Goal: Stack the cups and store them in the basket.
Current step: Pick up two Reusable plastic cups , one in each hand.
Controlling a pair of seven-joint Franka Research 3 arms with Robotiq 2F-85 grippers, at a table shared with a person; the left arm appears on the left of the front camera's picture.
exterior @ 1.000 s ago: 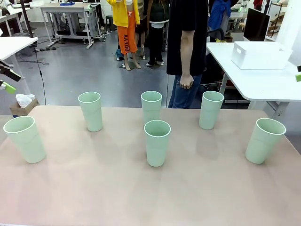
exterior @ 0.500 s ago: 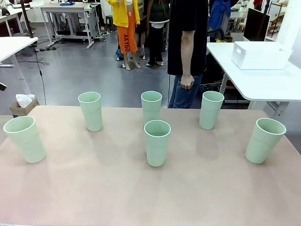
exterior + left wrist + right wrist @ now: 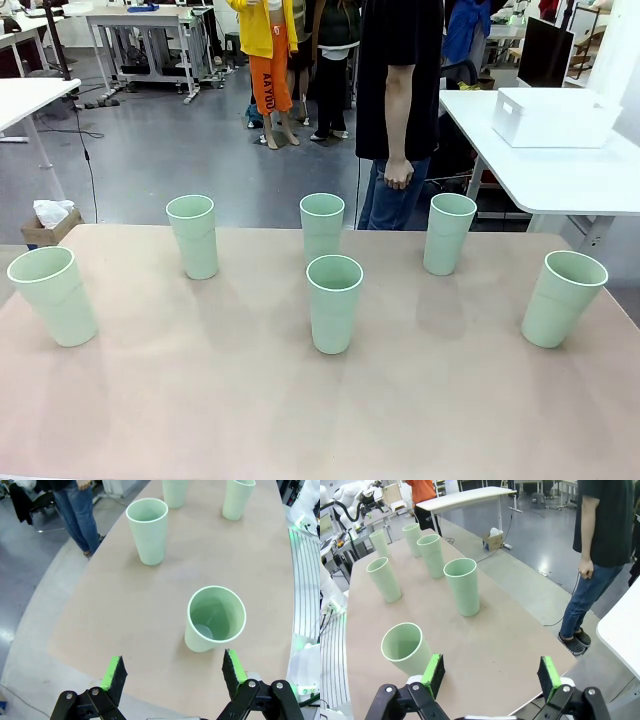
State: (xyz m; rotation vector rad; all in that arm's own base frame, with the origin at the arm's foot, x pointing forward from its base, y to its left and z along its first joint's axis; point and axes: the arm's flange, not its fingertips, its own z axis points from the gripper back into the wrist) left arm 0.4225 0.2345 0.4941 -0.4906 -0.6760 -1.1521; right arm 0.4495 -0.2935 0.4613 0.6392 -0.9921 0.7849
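In the front view, six mint cups (image 3: 334,303) stand upright and apart on the table (image 3: 200,400). The white basket (image 3: 555,117) sits on a neighbouring table (image 3: 560,180).

In the left wrist view, the left end effector (image 3: 173,666) is spread wide, empty, before one cup (image 3: 215,618).

In the right wrist view, the right end effector (image 3: 490,670) is likewise spread, with another cup (image 3: 406,647) beside it.

6x tall tapered plastic cups (image 3: 334,305): pale mint green, plain matte. Flat matte tabletop (image 3: 200,410): pinkish-beige, uniform. Rect. plastic bin (image 3: 555,117): white, on a white side table (image 3: 560,180). Both left gripper (image 3: 174,672) & right gripper (image 3: 491,675): black w/ bright green pads. Standing person (image 3: 398,60): black tee, blue jeans. Smooth floor (image 3: 150,150): grey.
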